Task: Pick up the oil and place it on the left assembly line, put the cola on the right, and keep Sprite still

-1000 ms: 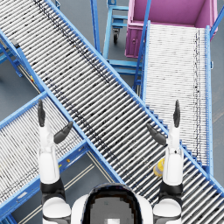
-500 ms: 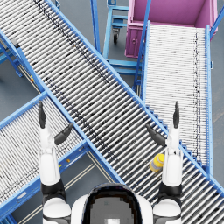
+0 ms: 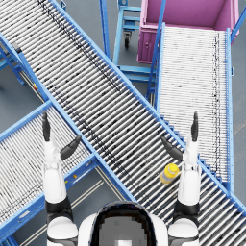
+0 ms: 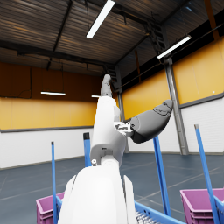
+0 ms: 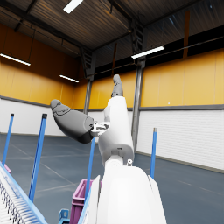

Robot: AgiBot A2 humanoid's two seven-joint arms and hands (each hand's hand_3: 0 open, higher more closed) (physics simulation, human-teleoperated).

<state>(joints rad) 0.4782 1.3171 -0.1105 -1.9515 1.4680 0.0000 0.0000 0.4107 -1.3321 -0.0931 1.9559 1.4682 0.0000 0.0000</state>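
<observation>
You'll find the oil bottle (image 3: 169,173) on the long slanted roller conveyor (image 3: 96,91), at its near end and about midway between its two blue side rails. It appears to stand on the rollers with its yellow cap uppermost. Nothing is holding it.

Your right hand (image 3: 186,144) is raised beside the bottle and a little farther along the conveyor, apart from it. The fingers (image 3: 194,127) point straight ahead and the thumb is spread wide toward the middle. The right wrist view shows the same hand (image 5: 103,118) spread and empty.

Your left hand (image 3: 54,144) is posed the same way: fingers straight, thumb splayed inward, holding nothing. It hangs over the left conveyor (image 3: 19,168), near the rail where that conveyor meets the slanted one. The left wrist view shows that hand (image 4: 124,118) spread against the hall's ceiling.

The right conveyor (image 3: 192,86) runs straight away beyond the slanted one's far rail. A pink bin (image 3: 192,12) stands at its far end.
</observation>
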